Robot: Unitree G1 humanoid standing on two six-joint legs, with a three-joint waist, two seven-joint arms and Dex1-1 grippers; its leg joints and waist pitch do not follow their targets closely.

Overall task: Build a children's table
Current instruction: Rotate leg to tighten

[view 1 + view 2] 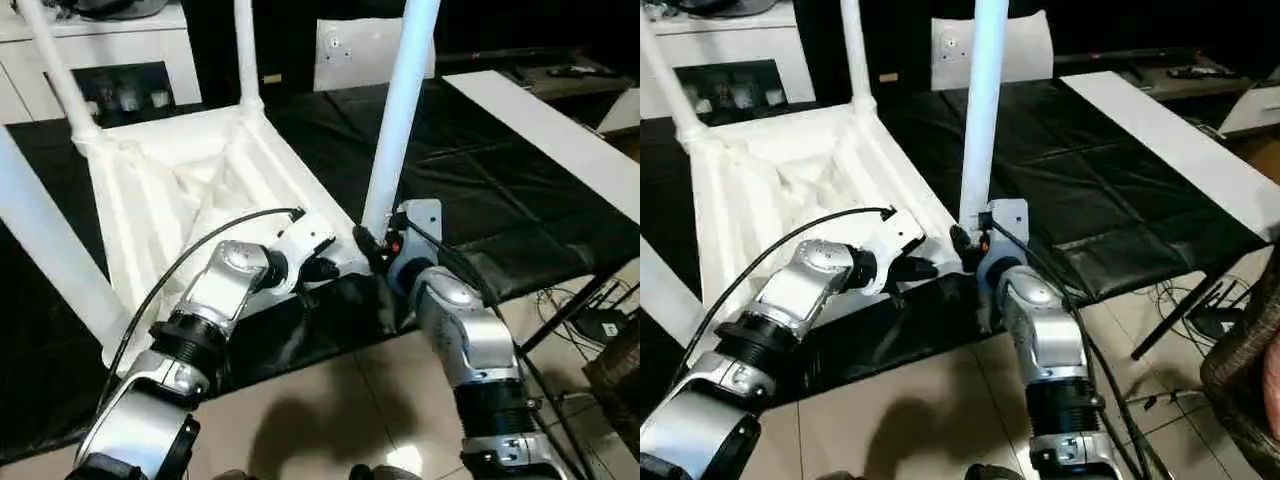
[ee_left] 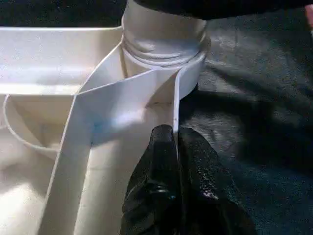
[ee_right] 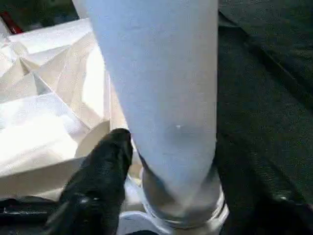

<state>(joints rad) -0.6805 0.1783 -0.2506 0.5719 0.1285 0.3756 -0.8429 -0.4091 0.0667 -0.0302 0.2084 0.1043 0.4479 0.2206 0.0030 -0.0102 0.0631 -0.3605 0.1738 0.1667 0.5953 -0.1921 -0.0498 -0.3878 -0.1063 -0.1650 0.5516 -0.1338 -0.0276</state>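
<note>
The children's table lies upside down on a black mat, its ribbed white top (image 1: 170,190) facing up. Three white legs (image 1: 60,70) (image 1: 245,50) (image 1: 40,250) stand in its far and left corner sockets. A fourth leg (image 1: 400,100) rises from the near right corner socket (image 2: 161,44). My left gripper (image 1: 322,268) is shut on the thin rim wall (image 2: 174,112) of the top just beside that socket. My right gripper (image 1: 375,245) sits around the base of this fourth leg (image 3: 156,73), just above the socket.
The black mat (image 1: 480,200) covers a low platform whose front edge runs under my forearms, with tiled floor below. A long white board (image 1: 540,120) lies at the right. A white cabinet (image 1: 100,50) and a flat white sheet (image 1: 350,50) stand behind. Cables (image 1: 590,320) lie at the right.
</note>
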